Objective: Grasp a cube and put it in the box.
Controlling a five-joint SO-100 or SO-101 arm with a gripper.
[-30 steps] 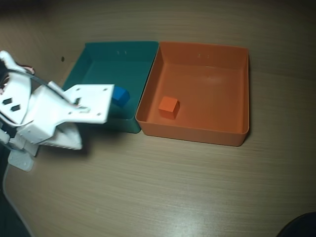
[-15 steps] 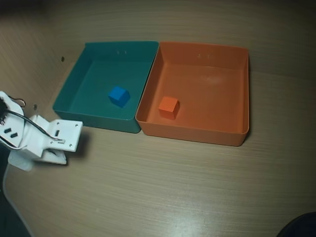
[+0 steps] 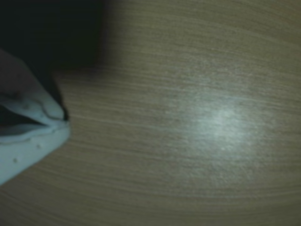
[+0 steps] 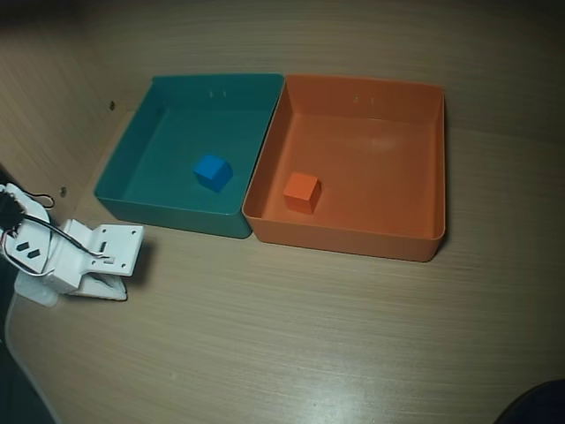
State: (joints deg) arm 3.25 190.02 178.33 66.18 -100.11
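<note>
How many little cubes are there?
2. The blue cube sits inside the teal-green box, and the orange cube sits inside the orange box. No others show on the table.

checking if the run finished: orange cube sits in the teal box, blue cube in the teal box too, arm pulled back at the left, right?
One detail is off. In the overhead view the orange cube sits in the orange box, not the teal box. The rest stands: the blue cube lies in the teal box, and the arm with its gripper is at the left, off both boxes.
</note>
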